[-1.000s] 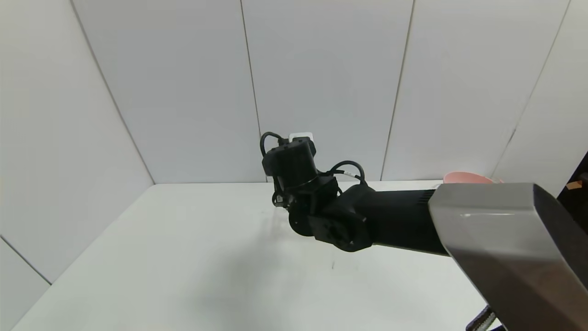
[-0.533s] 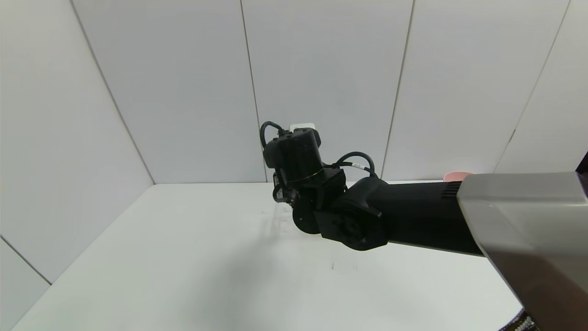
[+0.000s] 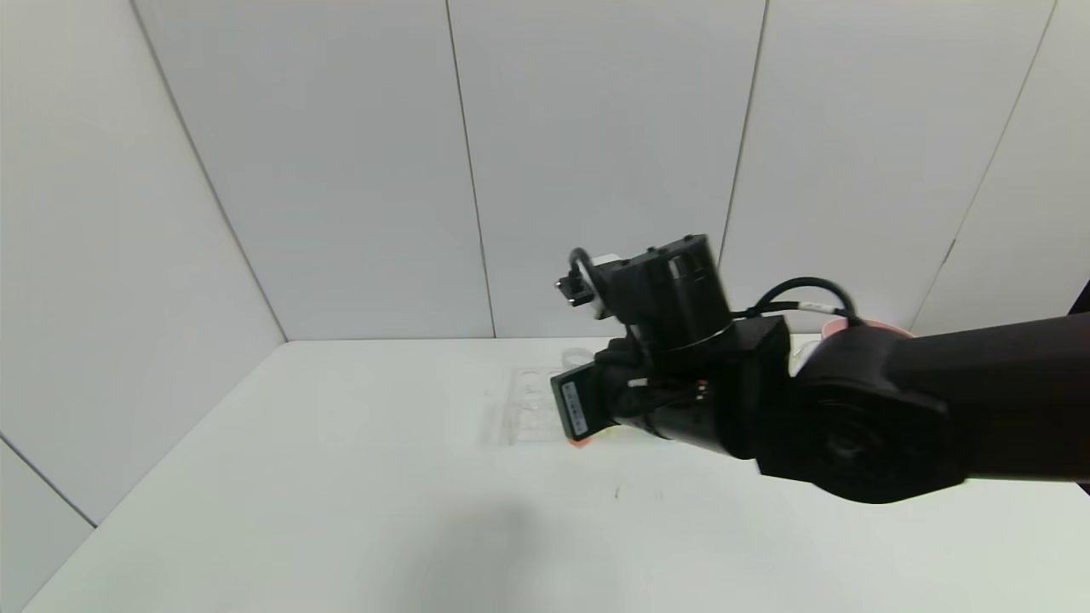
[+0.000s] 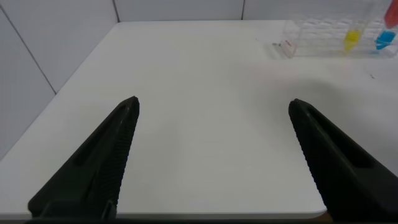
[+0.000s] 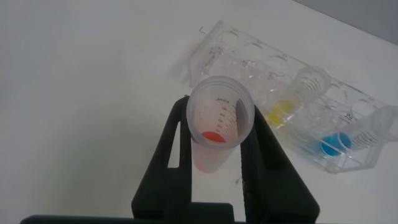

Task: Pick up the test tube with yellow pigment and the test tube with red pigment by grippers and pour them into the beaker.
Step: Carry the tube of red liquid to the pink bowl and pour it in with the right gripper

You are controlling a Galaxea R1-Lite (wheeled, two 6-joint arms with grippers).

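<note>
- Here, the white table (image 3: 341, 477) lies bare over its near and left parts, with grey wall panels (image 3: 341, 170) closing it off at the back and on the left side.
- In the left wrist view, the table's near edge and left edge both show, with wide open surface between them and the rack.
- The clear rack (image 3: 528, 413) stands toward the back middle of the table; in the right wrist view it shows 2 rows of round holes (image 5: 273, 81).
- The right gripper (image 5: 214, 180) hangs above the table just beside the rack, its jaws clamped tight on the test tube with red pigment (image 5: 219, 124).
- That tube is held upright with its open mouth up, lifted out of the rack, and a red patch sits at its bottom; its red tip peeks out below the gripper in the head view (image 3: 579, 441).
- The test tube with yellow pigment (image 5: 292, 99) stands in the rack, yellow at its bottom.
- A blue-tipped tube (image 5: 348, 137) stands in the rack beside it, toward the rack's end.
- The left gripper (image 4: 211, 162) hovers well above table height by the table's near edge, well apart from the rack, its 2 fingers (image 4: 93, 168) spread wide with nothing between them.
- A pink bowl (image 3: 860, 325) shows partly behind the right arm near the back right.
- I cannot tell where the beaker is; the right arm hides much of the back right.
</note>
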